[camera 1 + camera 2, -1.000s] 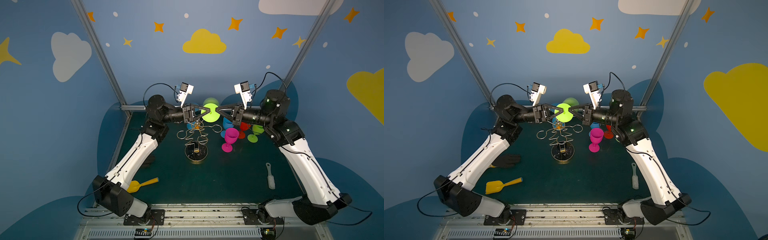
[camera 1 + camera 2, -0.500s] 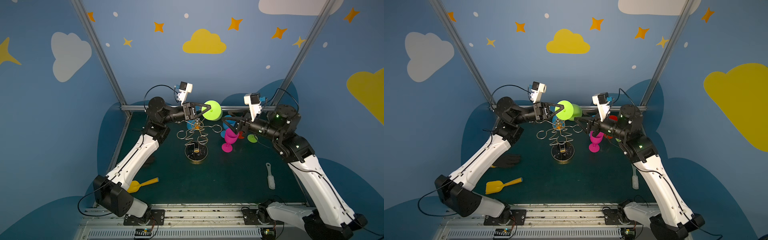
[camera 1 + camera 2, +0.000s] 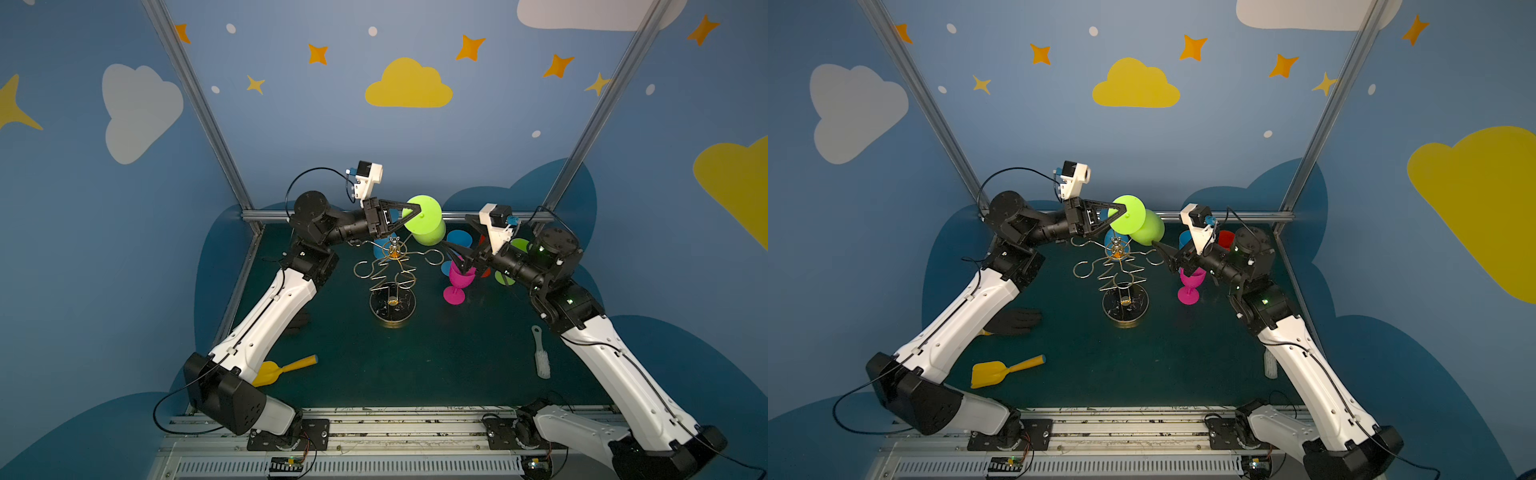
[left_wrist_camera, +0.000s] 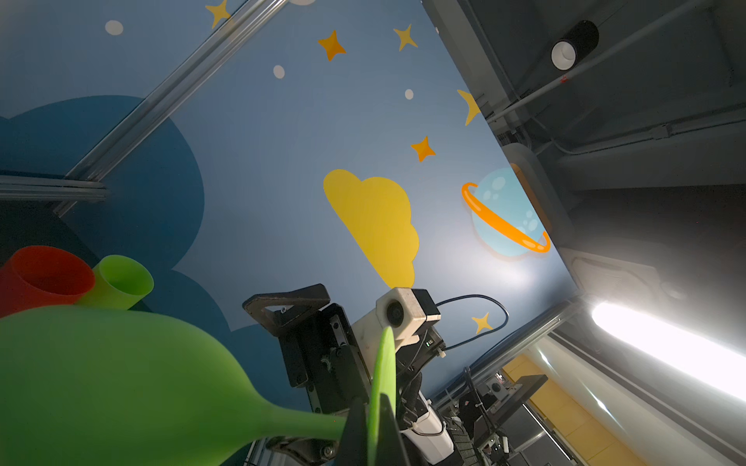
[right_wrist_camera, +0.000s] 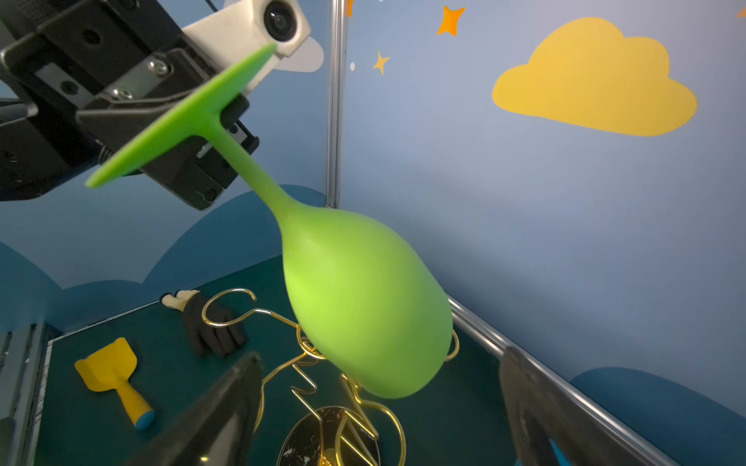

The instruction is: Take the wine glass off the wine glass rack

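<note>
The glass [image 3: 428,226] is off the rack [image 3: 392,274]. It hangs in the air above the top loops, tilted bowl-down, and no wire threads its stem. The left gripper [image 3: 411,214] is clamped on the flat foot, close to the stem, as both wrist views show. The right gripper [image 5: 379,355] holds nothing, and its jaws stand wide apart below the bowl.

The removal itself looks done, and what remains is putting the glass down. That likely calls for carrying it sideways, clear of the curled arms, turning it upright and lowering it onto a bare patch of the table [image 3: 457,357], away from the pink glass [image 3: 459,280] standing just beside the rack. The right jaws are also well placed to take the bowl if a handover is wanted. The grip sits on a thin disc far from the bowl's weight, so slow turning seems wise.

The glass is opaque, matte lime green (plastic or silicone by its look), with an egg-shaped bowl, a slim stem and a flat round foot. The rack is thin, shiny gold wire bent into open curls over a round, dark, glossy base.
</note>
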`<state>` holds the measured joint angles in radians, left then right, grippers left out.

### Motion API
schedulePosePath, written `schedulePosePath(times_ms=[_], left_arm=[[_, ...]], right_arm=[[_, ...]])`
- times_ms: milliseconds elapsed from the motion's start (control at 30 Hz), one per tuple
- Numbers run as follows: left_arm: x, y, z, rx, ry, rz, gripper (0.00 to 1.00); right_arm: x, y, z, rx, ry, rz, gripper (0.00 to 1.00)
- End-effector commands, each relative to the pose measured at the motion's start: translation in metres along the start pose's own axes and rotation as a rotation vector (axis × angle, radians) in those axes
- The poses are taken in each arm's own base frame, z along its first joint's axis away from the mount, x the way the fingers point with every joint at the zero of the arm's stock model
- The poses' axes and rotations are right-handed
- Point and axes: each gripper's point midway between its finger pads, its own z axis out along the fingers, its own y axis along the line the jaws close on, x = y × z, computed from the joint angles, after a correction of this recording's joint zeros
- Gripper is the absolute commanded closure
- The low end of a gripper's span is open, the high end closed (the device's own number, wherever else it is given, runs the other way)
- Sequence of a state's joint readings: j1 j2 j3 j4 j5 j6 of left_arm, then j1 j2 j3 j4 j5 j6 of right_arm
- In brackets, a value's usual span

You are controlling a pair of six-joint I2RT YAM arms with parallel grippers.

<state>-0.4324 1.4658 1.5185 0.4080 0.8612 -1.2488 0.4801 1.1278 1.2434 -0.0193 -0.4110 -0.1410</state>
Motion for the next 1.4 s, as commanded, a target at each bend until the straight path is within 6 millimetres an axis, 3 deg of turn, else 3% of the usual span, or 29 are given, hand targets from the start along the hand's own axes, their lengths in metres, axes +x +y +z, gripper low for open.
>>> schedulePosePath(times_ms=[0,333,700,967,1200,1267,1367], left_arm=[[-0.006,-0.024,-0.003,0.039,-0.021,0.022,0.97],[-0.006,-0.028,-0.003,0.058,-0.019,0.002,0.97],[-0.008,-0.028,-0.001,0.09,-0.016,-0.029,0.97],[-0.008,-0.027,0.0,0.097,-0.013,-0.037,0.97],[-0.008,-0.023,-0.001,0.082,-0.012,-0.034,0.97],[-0.008,-0.023,-0.001,0.084,-0.01,-0.034,0.97],[-0.007,-0.025,-0.001,0.088,-0.005,-0.033,0.97]], right_arm=[[-0.019,0.006,0.011,-0.067,-0.072,-0.087,0.09],[-0.005,0.009,0.046,-0.143,-0.036,-0.072,0.09],[0.003,0.012,0.061,-0.15,-0.019,-0.028,0.11],[0.009,0.011,0.061,-0.128,0.01,0.002,0.4],[0.009,0.013,0.055,-0.12,0.028,0.015,0.51],[0.009,0.013,0.054,-0.121,0.033,0.019,0.48],[0.009,0.015,0.052,-0.123,0.034,0.015,0.18]])
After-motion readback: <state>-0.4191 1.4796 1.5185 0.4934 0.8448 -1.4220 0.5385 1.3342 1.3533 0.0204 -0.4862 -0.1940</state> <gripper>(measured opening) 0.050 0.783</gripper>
